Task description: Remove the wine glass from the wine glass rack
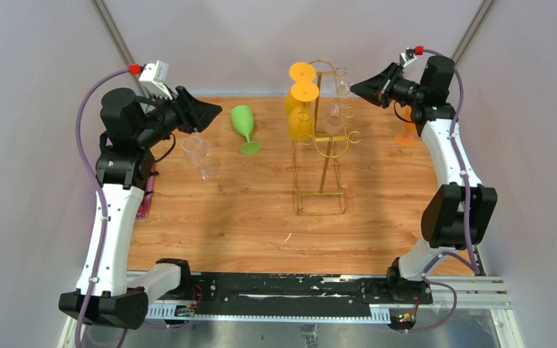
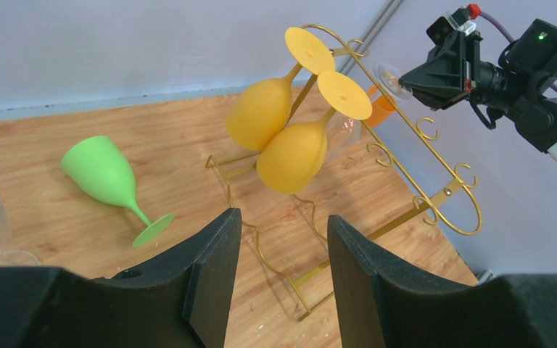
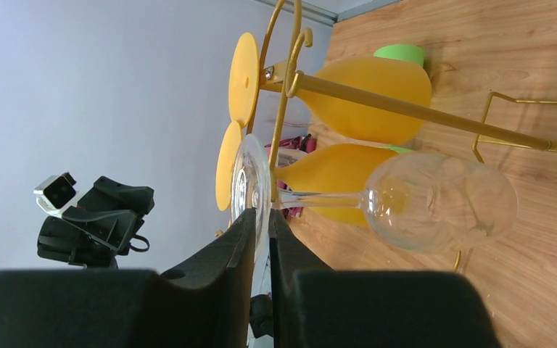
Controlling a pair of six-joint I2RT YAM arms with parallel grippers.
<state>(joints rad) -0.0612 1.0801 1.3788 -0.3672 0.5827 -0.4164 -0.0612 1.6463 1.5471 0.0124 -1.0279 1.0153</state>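
Note:
The gold wire wine glass rack (image 1: 326,168) stands mid-table; it also shows in the left wrist view (image 2: 397,217) and the right wrist view (image 3: 406,109). A clear wine glass (image 1: 333,113) hangs upside down on its right side, the stem by a loop hook. My right gripper (image 1: 355,88) is shut on the foot of this glass (image 3: 442,203), the fingertips (image 3: 245,225) pinching the foot's rim. Two yellow glasses (image 1: 301,109) hang on the rack's left side. My left gripper (image 1: 216,113) is open and empty, up at the left, facing the rack (image 2: 283,225).
A green glass (image 1: 244,127) lies on its side left of the rack, also in the left wrist view (image 2: 105,174). A clear glass (image 1: 197,152) stands under my left gripper. An orange glass (image 1: 406,134) stands by the right arm. Walls enclose the table.

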